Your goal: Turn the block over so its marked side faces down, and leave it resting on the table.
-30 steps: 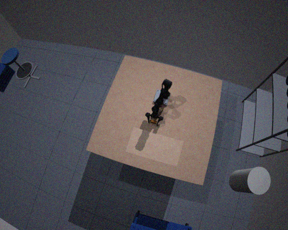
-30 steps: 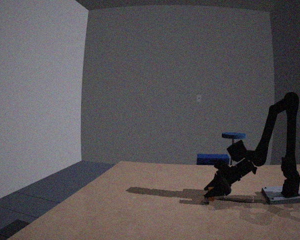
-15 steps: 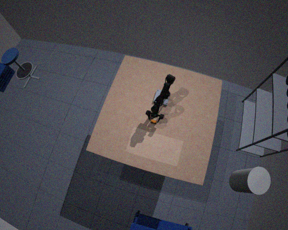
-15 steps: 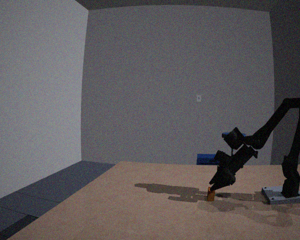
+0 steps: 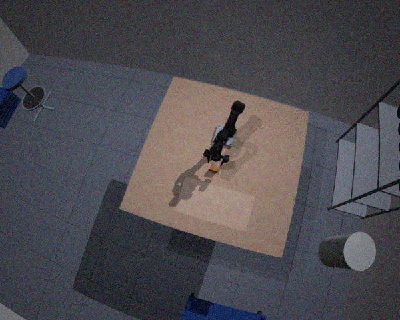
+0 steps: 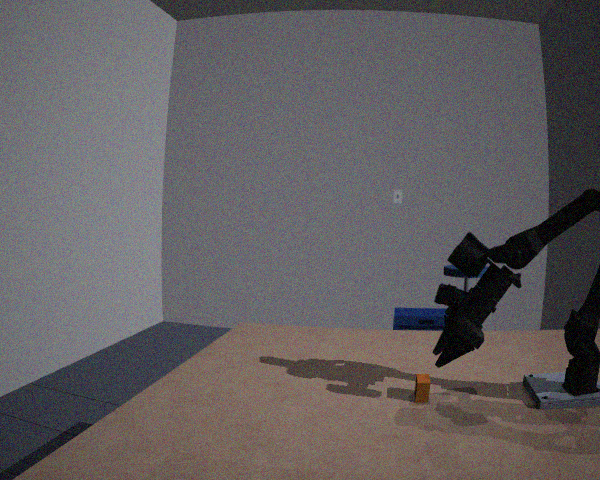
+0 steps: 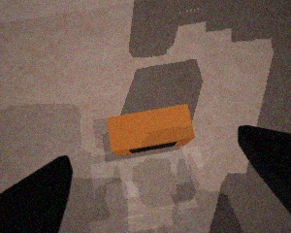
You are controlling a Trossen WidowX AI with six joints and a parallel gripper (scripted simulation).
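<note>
The orange block (image 5: 213, 169) (image 6: 422, 388) (image 7: 147, 127) stands on the table (image 5: 279, 207) (image 6: 186, 439), taller than it is thick in the exterior view. In the wrist view a dark patch shows, strongly foreshortened, on its side toward the arm. Its underside is hidden. My gripper (image 5: 215, 163) (image 6: 438, 359) (image 7: 154, 149) is open and empty. It hangs above the table, a little above the block and on the arm base's side of it, tilted down toward it. In the wrist view the block lies between and beyond the two dark fingertips, apart from both.
The arm's pale base plate (image 5: 229, 141) (image 6: 574, 400) sits on the table behind the gripper. Arm shadows fall around the block. Beyond the table are a blue stool (image 5: 14, 78), a blue box (image 5: 2, 107) (image 6: 419, 319), a rack and a pale cylinder (image 5: 359, 251).
</note>
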